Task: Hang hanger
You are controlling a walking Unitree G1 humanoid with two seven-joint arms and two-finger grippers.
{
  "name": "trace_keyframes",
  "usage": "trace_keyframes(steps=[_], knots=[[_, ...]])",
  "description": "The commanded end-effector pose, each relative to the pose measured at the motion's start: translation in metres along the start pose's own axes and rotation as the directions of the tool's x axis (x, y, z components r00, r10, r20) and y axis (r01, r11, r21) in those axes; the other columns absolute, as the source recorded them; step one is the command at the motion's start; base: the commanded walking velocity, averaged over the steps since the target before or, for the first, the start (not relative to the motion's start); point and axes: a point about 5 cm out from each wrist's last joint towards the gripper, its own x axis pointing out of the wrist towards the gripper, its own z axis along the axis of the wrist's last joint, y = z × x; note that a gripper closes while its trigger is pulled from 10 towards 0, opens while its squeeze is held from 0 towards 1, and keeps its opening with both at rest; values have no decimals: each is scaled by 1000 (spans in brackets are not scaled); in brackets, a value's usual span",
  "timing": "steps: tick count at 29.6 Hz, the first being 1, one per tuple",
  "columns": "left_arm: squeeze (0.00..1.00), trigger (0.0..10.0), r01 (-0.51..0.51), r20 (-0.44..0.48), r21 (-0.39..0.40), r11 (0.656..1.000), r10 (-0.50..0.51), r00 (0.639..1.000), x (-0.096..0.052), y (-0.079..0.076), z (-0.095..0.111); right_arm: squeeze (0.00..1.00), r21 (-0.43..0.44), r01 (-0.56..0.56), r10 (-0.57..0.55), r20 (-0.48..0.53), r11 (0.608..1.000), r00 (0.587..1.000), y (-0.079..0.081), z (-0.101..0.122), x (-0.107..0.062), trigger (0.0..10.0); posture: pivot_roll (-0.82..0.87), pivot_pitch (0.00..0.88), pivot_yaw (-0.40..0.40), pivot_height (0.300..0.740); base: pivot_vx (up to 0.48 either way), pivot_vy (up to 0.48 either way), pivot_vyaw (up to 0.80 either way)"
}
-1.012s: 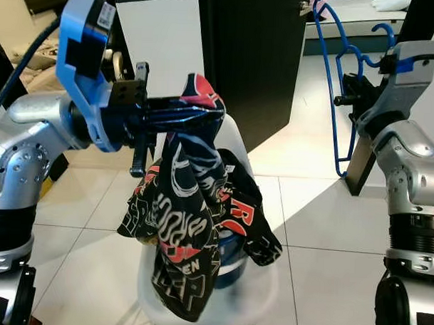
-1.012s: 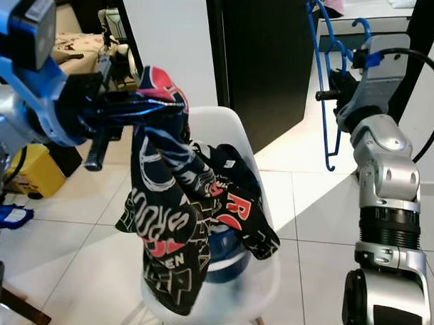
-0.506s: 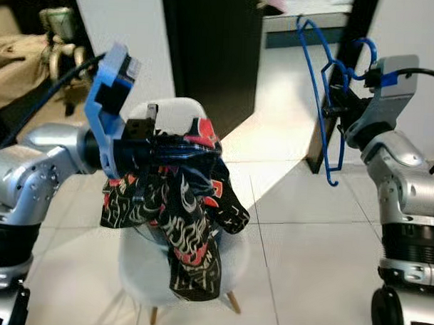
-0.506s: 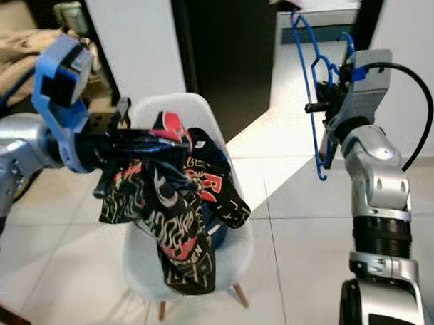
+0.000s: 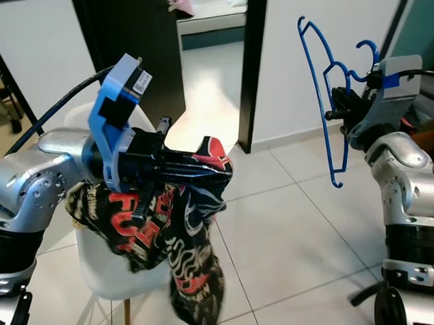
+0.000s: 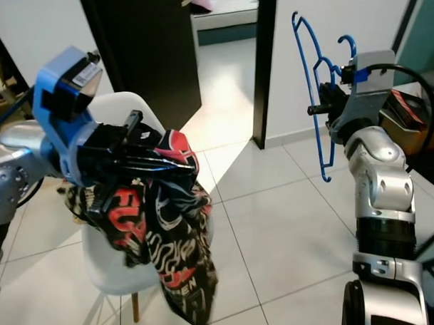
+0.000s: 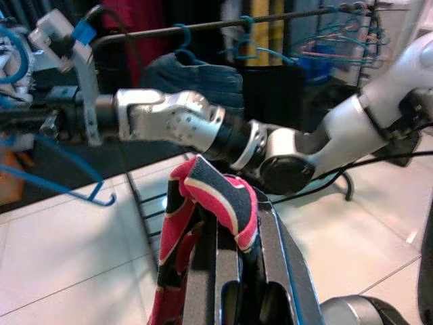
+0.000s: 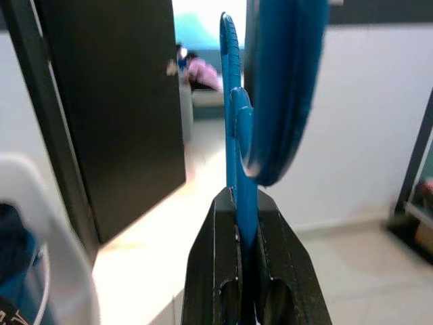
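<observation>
Above the white chair point(image 5: 103, 262) | left gripper point(image 5: 216, 173) pinching patterned shirt point(image 6: 168, 239), lifted clear to drape | right gripper point(image 5: 340, 110) clamping blue hanger point(image 5: 325, 116) upright, well right of chair, ready for threading.

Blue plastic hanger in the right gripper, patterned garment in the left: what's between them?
Nothing held; in the left eye view only bare tiled floor shows between the blue plastic hanger and the black-and-red patterned garment.
</observation>
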Motion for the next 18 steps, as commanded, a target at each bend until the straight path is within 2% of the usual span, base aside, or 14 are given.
trace_keyframes(steps=[1,3,4,6,11,15,16,17,18], knots=[[0,10000,33,24,37,999,-33,999,1,-1,11,0,7,-11,11,9,1000,1000,2,3,0,10000,-56,0,91,740,-315,0,-800],[0,10000,17,7,40,999,-17,1000,0,3,8,0,6,-18,18,6,1000,1000,3,2,0,10000,-58,0,92,740,-311,0,-800],[0,10000,-17,-36,55,998,19,999,0,9,1,0,0,-39,39,-2,999,999,5,1,-1,10000,-62,0,94,740,-285,0,-800],[0,10000,-25,-49,59,998,28,998,0,10,-1,0,-2,-45,45,-5,999,999,6,0,-1,10000,-62,0,94,740,-285,0,-800],[0,10000,1,-44,57,998,2,999,3,9,-1,0,-19,-49,49,-19,999,999,2,-1,-3,10000,-71,0,95,740,-260,0,-800],[0,10000,22,-70,85,996,-16,997,6,10,-3,0,-38,-46,45,-30,998,999,-5,0,-5,10000,-76,0,94,740,0,0,-800],[0,10000,27,-127,109,994,-13,992,5,11,-9,0,-48,-53,51,-36,997,998,-6,0,-7,10000,-78,0,94,740,0,0,-800],[0,10000,27,-127,109,994,-13,992,5,11,-9,0,-48,-53,51,-36,997,998,-6,0,-7,10000,-78,0,94,740,0,0,-800],[0,10000,36,-174,120,992,-14,985,4,11,-14,0,-56,-59,57,-43,997,997,-8,0,-8,10000,-78,0,94,740,0,0,-800]])
